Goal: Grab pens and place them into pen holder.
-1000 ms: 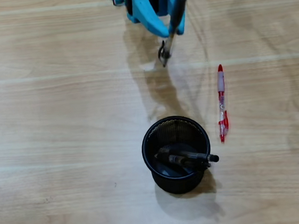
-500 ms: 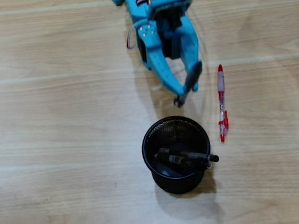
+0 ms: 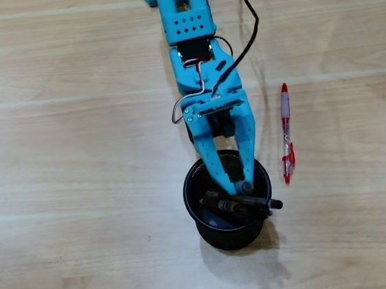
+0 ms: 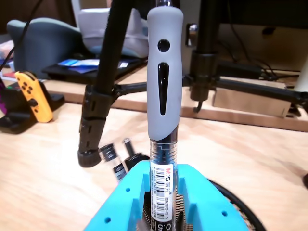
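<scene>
Hobby desk: tripod (image 4: 103, 82), game controller (image 4: 33, 95) behind.

My arm (image 3: 193, 48) is bright blue plastic; the upper link has rows of small holes. Black cable (image 3: 247, 35) and red-white wires (image 3: 197, 82) run alongside. Fingers (image 3: 221, 159) are long, tapered, blue.

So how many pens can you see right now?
4, I think: a red pen lying on the table right of the black mesh cup, two dark pens apparently lying inside it, and one clamped upright in the gripper over the cup.
</scene>
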